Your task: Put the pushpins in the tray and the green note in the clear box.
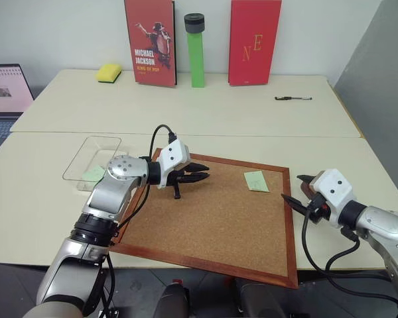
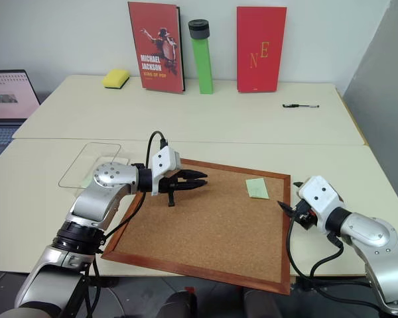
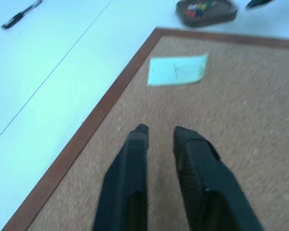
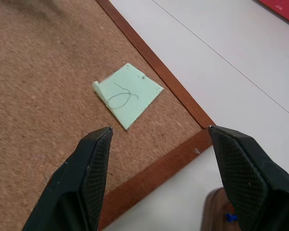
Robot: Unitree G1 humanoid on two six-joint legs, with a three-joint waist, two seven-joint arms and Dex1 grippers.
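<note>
Green note (image 1: 256,180) flat on the corkboard (image 1: 212,225), near its far right corner, one edge slightly curled, just ahead of the right gripper (image 4: 159,139) and well ahead of the left gripper (image 1: 200,173); not yet lifted, so the note step judged still open. A second pale green slip (image 1: 93,173) visible inside the clear box (image 1: 93,158), behind and to the left of the left gripper; whether that counts as a delivered note cannot be told. Pushpins (image 3: 198,8) with red, blue and green heads gathered in the tray (image 3: 206,11), which sits on the table (image 1: 186,109) off the corkboard's right edge, right beside the right gripper; no loose pin discernible on the cork, though pins are small and some may escape notice. Pin step therefore judged largely or wholly complete. Left gripper over the middle-left of the corkboard, fingers slightly parted with a narrow gap, nothing between them. Right gripper at the corkboard's right edge, fingers spread wide, empty, aimed toward the note. Remaining work, as judged: pinch the note on the cork and carry it across to the clear box.
</note>
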